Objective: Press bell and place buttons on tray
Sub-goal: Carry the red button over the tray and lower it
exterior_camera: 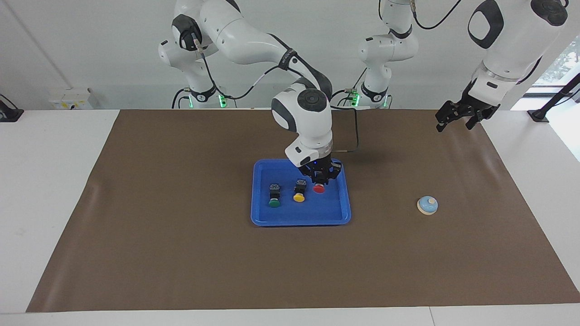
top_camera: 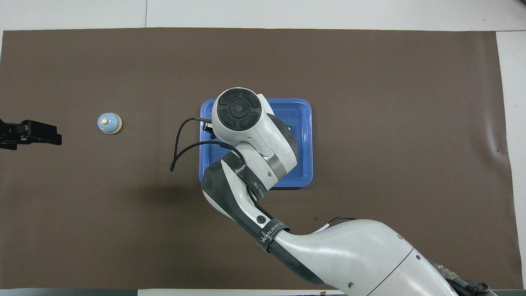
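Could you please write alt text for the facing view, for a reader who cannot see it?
The right pincer holds the red button over the blue tray, beside the yellow button and green button. The left pincer waits, open.
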Robot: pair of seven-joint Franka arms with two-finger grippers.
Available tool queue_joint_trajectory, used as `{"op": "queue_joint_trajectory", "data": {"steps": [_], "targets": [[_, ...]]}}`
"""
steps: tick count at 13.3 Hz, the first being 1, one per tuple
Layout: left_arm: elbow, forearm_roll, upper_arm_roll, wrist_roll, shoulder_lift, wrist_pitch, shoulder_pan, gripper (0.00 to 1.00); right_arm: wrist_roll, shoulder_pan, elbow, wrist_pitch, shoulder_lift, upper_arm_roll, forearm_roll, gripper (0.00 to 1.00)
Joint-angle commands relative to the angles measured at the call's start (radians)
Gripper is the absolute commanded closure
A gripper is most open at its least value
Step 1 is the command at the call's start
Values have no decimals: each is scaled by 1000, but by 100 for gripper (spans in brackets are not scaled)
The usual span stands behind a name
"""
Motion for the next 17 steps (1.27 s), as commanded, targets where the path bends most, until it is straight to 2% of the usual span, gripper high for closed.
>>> {"op": "queue_joint_trajectory", "data": {"steps": [1,6,9,10,11,14,17], "targets": [[13,-11,5,0,-1,-15,-2,0,-1,15,-32,51,21,-5,-3,100],[13,-11,5,0,-1,-15,-2,0,-9,45,-167,139,-8,-5,-8,100],[13,-11,5,0,-1,-15,-2,0,0,64,-215,180,-24,-5,-8,100],[13,-11,5,0,-1,-15,-2,0,2,65,-224,191,-25,-6,-10,38],[13,-11,5,0,-1,-15,-2,0,2,65,-223,187,-25,-5,-10,0],[13,-11,5,0,-1,-15,-2,0,29,64,-194,152,-27,-6,-4,0],[13,-11,5,0,-1,-15,-2,0,39,20,-125,8,-62,-12,7,0]]}}
